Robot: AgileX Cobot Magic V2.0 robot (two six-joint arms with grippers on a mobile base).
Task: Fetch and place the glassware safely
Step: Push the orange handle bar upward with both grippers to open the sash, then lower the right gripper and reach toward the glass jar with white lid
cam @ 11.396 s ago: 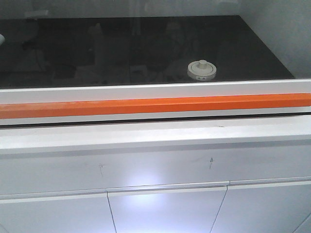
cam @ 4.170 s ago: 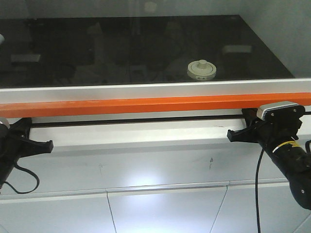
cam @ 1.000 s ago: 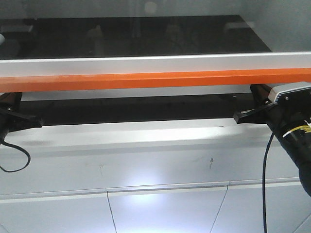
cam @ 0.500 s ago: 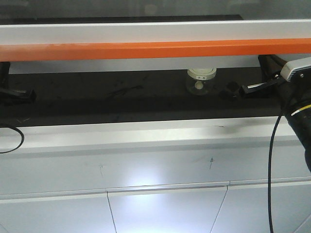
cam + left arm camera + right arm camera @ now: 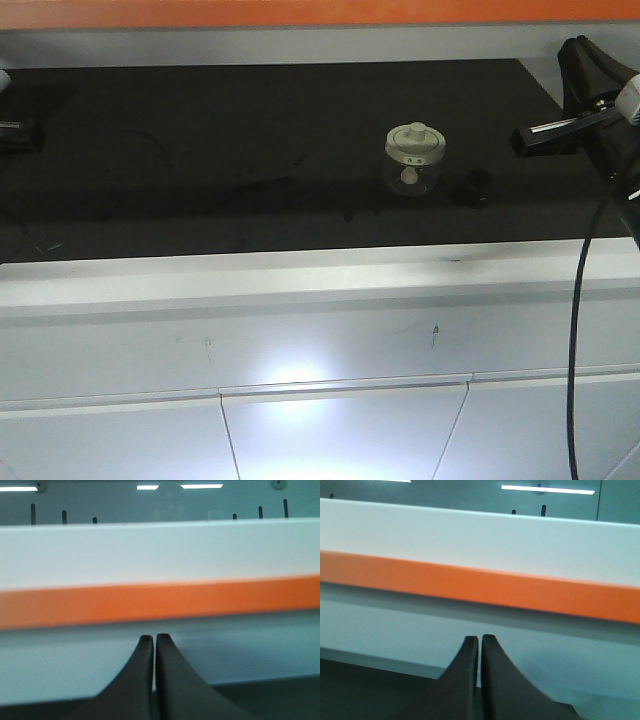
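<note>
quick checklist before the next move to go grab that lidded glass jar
1. The small clear glass jar stands upright on the black work surface: ok.
2. Its cream-white knobbed lid is seated: ok.
3. The orange-striped white sash bar sits above the jar: ok.
4. The left end effector is open for a grasp: not ok, shut.
5. The right end effector is open: not ok, shut.
6. What the small dark object right of the jar is: cannot tell.

Right gripper (image 5: 480, 642): two matte-black fingers (image 5: 462, 680), curved and tapering. Just behind it, a pale grey camera housing (image 5: 630, 97); below it hangs a thin black cable (image 5: 578, 320). Left gripper (image 5: 153, 640), same black.
</note>
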